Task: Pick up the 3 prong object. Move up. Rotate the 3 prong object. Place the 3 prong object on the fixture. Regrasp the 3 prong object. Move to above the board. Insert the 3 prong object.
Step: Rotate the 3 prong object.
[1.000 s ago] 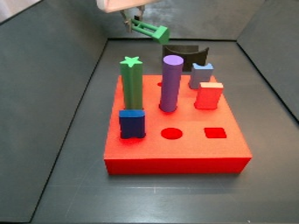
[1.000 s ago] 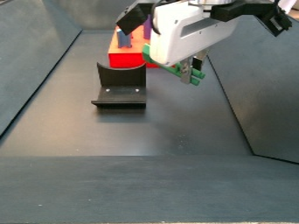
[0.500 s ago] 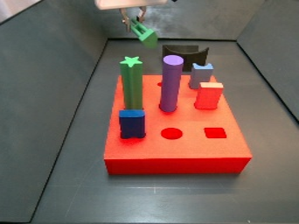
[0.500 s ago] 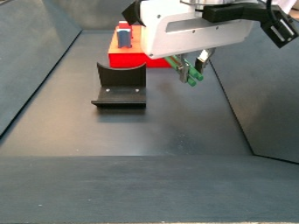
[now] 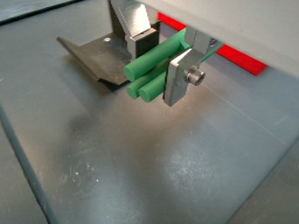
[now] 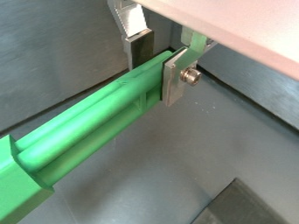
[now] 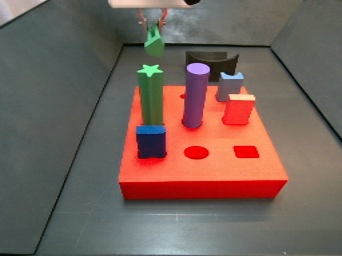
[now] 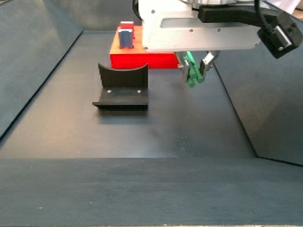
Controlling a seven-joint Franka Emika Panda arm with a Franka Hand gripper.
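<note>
Rotated but still level: hand (image 5: 160, 54) clamps ridged green 3 prong object (image 5: 153, 61).

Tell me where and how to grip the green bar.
Grip the green bar near one end, as the claw above the floor does now, from above: flat fingers squeeze across its ridged sides, leaving the long free end for the fixture.

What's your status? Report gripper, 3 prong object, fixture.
Gripper shut on the 3 prong object, held in the air behind the board. Bar is held nearly level. Fixture empty, nothing in the way.
</note>
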